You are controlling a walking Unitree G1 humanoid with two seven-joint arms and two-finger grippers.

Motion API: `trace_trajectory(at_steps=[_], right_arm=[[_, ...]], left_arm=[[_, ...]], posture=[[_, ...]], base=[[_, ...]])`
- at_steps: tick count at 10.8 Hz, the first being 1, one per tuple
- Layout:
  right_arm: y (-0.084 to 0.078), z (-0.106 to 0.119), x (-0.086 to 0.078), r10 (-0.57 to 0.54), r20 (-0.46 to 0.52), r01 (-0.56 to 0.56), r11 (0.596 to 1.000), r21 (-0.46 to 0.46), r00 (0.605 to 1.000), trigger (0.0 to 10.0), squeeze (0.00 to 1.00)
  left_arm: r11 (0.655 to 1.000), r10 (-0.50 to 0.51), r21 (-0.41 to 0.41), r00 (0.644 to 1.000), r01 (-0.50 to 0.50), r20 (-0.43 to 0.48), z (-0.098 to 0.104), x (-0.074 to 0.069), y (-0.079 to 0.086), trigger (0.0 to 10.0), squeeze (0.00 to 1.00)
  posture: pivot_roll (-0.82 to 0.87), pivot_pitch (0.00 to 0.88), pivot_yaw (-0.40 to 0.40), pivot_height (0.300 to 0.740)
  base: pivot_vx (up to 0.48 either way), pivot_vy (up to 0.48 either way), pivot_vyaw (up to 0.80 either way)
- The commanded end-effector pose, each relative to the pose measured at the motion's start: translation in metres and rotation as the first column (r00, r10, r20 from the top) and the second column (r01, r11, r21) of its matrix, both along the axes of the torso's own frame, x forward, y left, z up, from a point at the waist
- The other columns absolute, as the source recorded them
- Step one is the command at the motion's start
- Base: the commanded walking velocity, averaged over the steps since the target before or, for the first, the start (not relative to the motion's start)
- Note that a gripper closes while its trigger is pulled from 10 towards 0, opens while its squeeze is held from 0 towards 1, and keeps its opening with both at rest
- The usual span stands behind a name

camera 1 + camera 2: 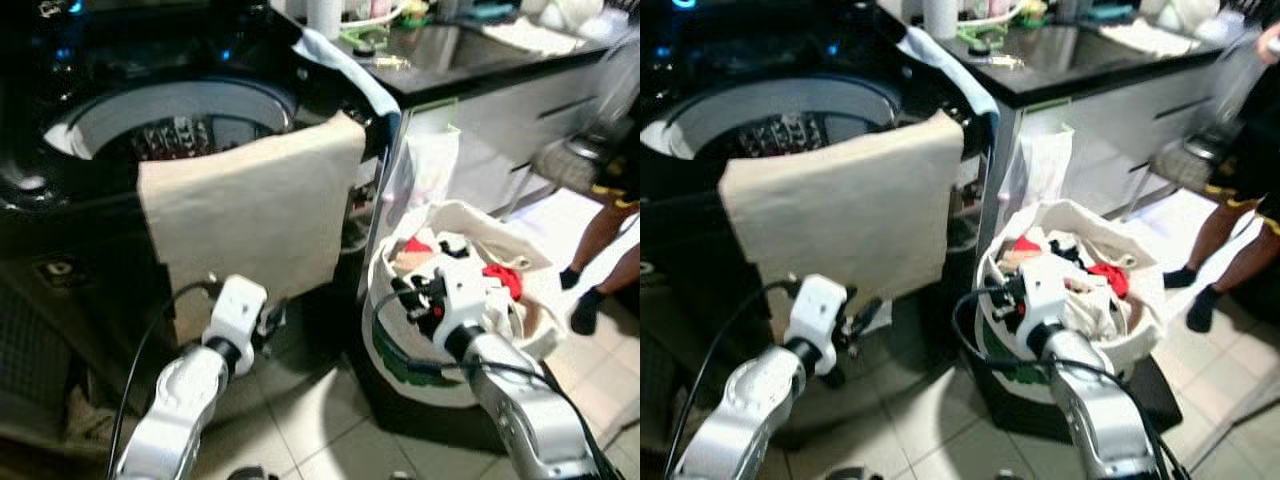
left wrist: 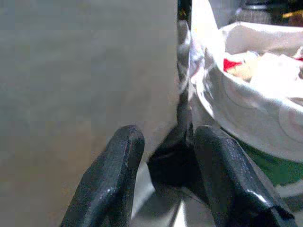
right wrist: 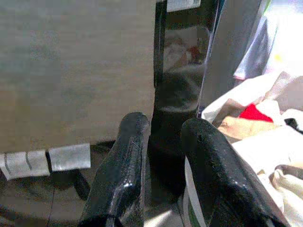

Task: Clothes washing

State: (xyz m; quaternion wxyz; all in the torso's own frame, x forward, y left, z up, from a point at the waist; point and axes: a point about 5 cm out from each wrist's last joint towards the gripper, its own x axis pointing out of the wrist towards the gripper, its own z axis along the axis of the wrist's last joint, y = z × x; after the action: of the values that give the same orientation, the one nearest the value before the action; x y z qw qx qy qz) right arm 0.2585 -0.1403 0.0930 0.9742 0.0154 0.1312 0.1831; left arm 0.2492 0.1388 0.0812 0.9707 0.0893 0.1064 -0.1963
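place: home kitchen-laundry, probably | washing machine (image 1: 150, 120) | sink counter (image 1: 480, 55) | laundry basket (image 1: 460, 300)

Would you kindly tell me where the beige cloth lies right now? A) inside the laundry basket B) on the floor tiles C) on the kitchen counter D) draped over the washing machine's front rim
D: the beige cloth hangs over the front rim of the washing machine, beside the laundry basket.
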Motion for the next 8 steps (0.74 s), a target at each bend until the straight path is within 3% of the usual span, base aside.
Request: trace_trajectory(at_steps=[1, 5, 8], right_arm=[[-0.005, 0.001, 0.002, -0.022, 0.012, 0.022, 1.0, -0.008, 1.0, 10.0, 0.0], [-0.015, 0.0, 0.003, -0.102, 0.054, 0.104, 0.994, -0.029, 0.993, 10.0, 0.0], [-0.018, 0.002, 0.003, -0.143, 0.074, 0.144, 0.99, -0.011, 0.987, 10.0, 0.0]], left_arm=[[1.0, 0.001, 0.001, 1.0, -0.001, 0.016, 0.002, 0.003, -0.002, 10.0, 0.0], [0.997, 0.059, -0.057, 0.994, -0.054, 0.087, 0.011, 0.001, 0.006, 10.0, 0.0], [0.995, 0.098, -0.045, 0.987, -0.093, 0.125, 0.013, 0.003, 0.013, 10.0, 0.0]], posture=[[-0.05, 0.0, 0.013, 0.719], [-0.05, 0.0, 0.036, 0.719], [-0.04, 0.0, 0.026, 0.719]], base=[[0.0, 0.0, 0.0], [0.0, 0.0, 0.0], [0.0, 0.0, 0.0]])
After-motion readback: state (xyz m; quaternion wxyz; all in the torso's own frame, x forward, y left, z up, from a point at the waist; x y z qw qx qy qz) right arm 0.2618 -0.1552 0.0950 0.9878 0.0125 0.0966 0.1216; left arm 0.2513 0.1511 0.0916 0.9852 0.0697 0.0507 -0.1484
